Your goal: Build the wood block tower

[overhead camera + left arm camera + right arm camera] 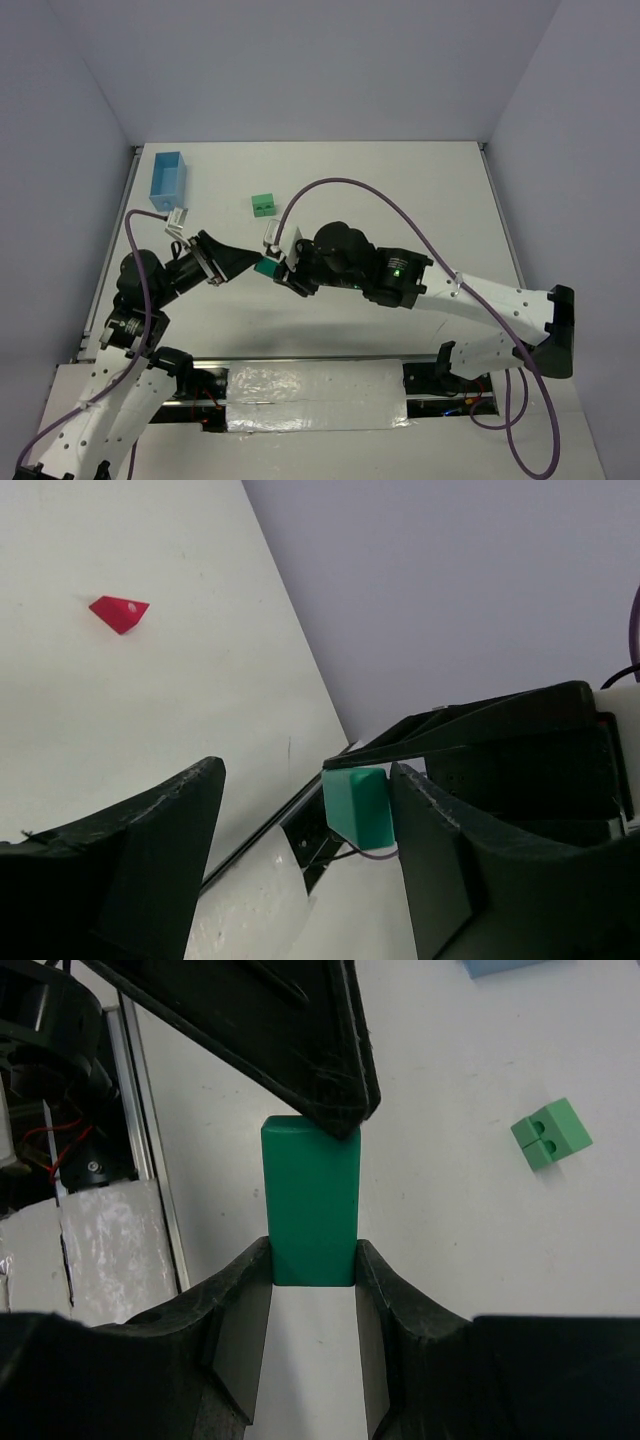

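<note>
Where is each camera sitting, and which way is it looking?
Top camera: up high behind the robot, looking down on the table; the left arm and right arm meet at the tall green block.
Left wrist camera: on the left arm, looking past the open left gripper across the table, red roof piece beyond.
Right wrist camera: on the right arm, looking down at the right gripper, shut on that block; small green block beyond.
Shared: all three views show the tall green block.

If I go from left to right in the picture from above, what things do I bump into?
The light blue box → left hand → dark green block, pinched in the right hand.
</note>
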### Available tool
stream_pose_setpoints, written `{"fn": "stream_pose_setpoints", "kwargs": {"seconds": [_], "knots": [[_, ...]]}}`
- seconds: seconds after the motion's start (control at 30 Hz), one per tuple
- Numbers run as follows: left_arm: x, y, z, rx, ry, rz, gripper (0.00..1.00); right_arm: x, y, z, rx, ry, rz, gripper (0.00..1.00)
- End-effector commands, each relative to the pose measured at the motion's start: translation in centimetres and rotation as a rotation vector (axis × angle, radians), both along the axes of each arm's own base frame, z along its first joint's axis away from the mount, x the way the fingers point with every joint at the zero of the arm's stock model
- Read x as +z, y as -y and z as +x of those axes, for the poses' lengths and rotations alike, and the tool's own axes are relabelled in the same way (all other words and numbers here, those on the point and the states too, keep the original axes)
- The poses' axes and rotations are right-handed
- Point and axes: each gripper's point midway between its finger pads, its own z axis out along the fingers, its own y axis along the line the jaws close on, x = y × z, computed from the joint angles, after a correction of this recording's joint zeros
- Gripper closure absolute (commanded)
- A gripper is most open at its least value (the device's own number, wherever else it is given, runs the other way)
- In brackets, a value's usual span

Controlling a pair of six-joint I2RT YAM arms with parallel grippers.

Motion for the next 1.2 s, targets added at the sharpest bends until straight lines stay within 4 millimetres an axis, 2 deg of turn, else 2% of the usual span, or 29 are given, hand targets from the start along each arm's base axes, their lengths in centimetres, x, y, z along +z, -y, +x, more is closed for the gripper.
{"fn": "stream_pose_setpoints", "kwargs": {"seconds": [0.0,0.1,0.23,0.37,0.4,0.43,0.5,0.57,0.6,0.67,0.83,0.87,0.93,1.0,1.03,1.1,1.17], "knots": [[1.6,0.7,-0.6,-0.061,0.080,-0.008,0.22,2.4,-1.1,-0.9,0.069,0.053,0.039,0.80],[2.0,1.0,-0.8,-0.089,0.091,-0.010,0.22,2.2,-1.1,-1.4,0.103,0.063,0.017,0.80],[2.2,1.2,-1.6,-0.130,0.115,0.007,0.22,2.2,-0.5,-0.9,0.097,0.097,-0.021,0.80],[1.6,1.8,-2.7,-0.213,0.120,0.036,0.21,2.4,-0.3,-1.3,0.135,0.113,-0.057,0.80],[1.3,1.9,-2.9,-0.233,0.115,0.042,0.21,1.9,-0.3,-1.4,0.146,0.111,-0.089,0.80],[1.3,2.1,-3.4,-0.272,0.123,0.049,0.21,2.4,-0.5,-1.5,0.151,0.118,-0.090,0.80],[0.4,2.2,-3.9,-0.303,0.090,0.082,0.21,1.7,-0.6,-1.5,0.150,0.118,-0.150,0.81],[-0.1,2.2,-4.0,-0.325,0.087,0.118,0.22,0.8,-0.8,-2.4,0.175,0.123,-0.213,0.82],[-0.1,2.2,-4.0,-0.333,0.074,0.124,0.22,0.3,-1.0,-1.8,0.130,0.153,-0.254,0.82],[-0.3,2.3,-4.3,-0.354,0.058,0.134,0.22,-0.4,-1.2,-2.0,0.108,0.186,-0.304,0.84],[-0.1,2.0,-4.3,-0.354,0.048,0.179,0.27,-1.5,-0.9,-1.4,0.050,0.241,-0.354,0.86],[-0.2,1.9,-4.5,-0.359,0.043,0.193,0.34,-1.4,-0.8,-1.6,0.048,0.253,-0.345,0.86],[-0.5,1.8,-4.6,-0.358,0.030,0.212,0.35,-1.1,-0.6,-1.7,0.037,0.274,-0.338,0.87],[-1.1,1.7,-4.9,-0.367,0.010,0.230,0.43,-0.6,-0.6,-2.2,0.047,0.289,-0.329,0.87],[-1.1,1.7,-4.9,-0.369,0.006,0.231,0.44,-0.5,-0.6,-2.5,0.052,0.292,-0.329,0.87],[-1.3,1.7,-5.0,-0.379,-0.008,0.234,0.51,-0.7,-0.5,-2.8,0.059,0.295,-0.347,0.87],[-1.6,1.6,-4.8,-0.380,-0.020,0.251,0.53,-1.0,-0.3,-2.5,0.036,0.301,-0.378,0.87]]}}
